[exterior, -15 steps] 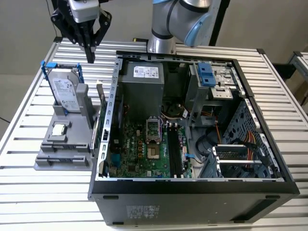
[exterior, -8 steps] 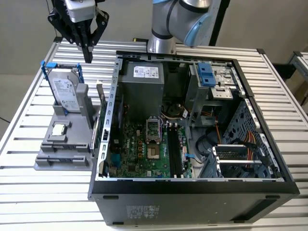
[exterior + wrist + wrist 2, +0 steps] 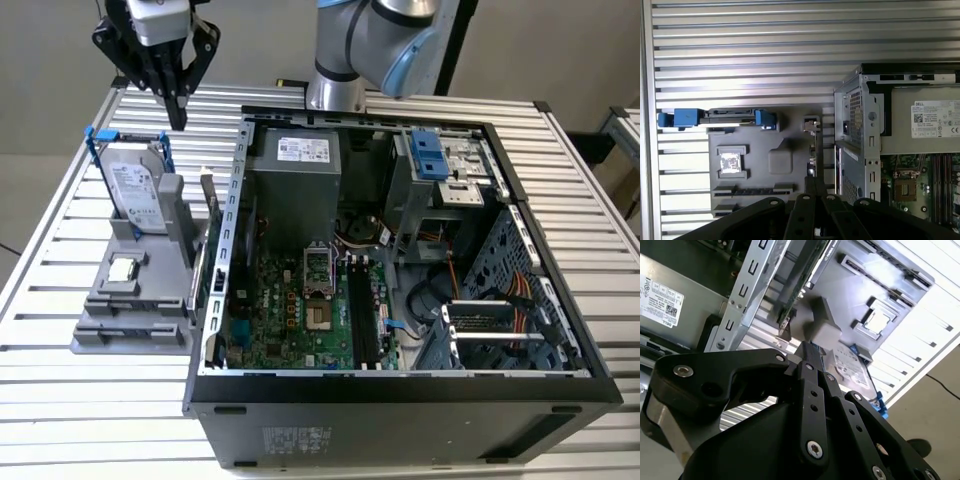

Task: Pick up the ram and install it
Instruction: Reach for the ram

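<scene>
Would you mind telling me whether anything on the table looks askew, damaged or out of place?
Nothing stands out. The ram stands on edge in the grey holder, the hard drive sits upright in it, the processor lies flat in its recess, and the hand hangs above the holder, holding nothing.

This is looking like a robotics lab or assembly test cell: an opened desktop computer case (image 3: 400,430) is lying on a slatted aluminium counter (image 3: 90,420). A robot arm (image 3: 360,40) is rising just behind the case. A grey parts fixture (image 3: 125,325) is sitting just beside the case, on the exterior view's left, carrying loose components.
</scene>
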Controlling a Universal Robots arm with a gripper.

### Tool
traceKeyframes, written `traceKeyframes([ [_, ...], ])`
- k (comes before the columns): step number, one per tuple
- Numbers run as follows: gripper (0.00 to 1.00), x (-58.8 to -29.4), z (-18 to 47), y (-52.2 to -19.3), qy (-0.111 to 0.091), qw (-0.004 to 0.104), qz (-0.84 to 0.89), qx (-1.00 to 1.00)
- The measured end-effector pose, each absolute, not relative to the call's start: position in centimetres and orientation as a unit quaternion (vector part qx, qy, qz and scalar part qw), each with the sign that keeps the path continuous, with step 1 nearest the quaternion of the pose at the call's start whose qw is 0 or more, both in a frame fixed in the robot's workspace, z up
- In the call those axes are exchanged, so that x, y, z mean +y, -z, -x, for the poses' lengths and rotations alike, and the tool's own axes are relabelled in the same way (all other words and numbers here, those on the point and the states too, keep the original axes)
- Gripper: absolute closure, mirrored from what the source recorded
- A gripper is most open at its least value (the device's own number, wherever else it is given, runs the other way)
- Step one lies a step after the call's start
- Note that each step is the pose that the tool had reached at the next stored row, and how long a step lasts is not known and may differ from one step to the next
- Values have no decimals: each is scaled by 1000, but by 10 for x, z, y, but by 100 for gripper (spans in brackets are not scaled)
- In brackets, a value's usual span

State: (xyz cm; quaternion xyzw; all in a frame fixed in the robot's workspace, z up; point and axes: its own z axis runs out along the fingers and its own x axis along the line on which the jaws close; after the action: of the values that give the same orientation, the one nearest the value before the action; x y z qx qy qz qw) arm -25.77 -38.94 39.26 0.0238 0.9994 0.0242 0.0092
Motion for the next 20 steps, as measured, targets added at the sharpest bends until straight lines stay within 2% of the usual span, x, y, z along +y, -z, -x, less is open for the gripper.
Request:
traceKeyframes([
  [20,100,-384,277,-393,-24,8,-22,999],
])
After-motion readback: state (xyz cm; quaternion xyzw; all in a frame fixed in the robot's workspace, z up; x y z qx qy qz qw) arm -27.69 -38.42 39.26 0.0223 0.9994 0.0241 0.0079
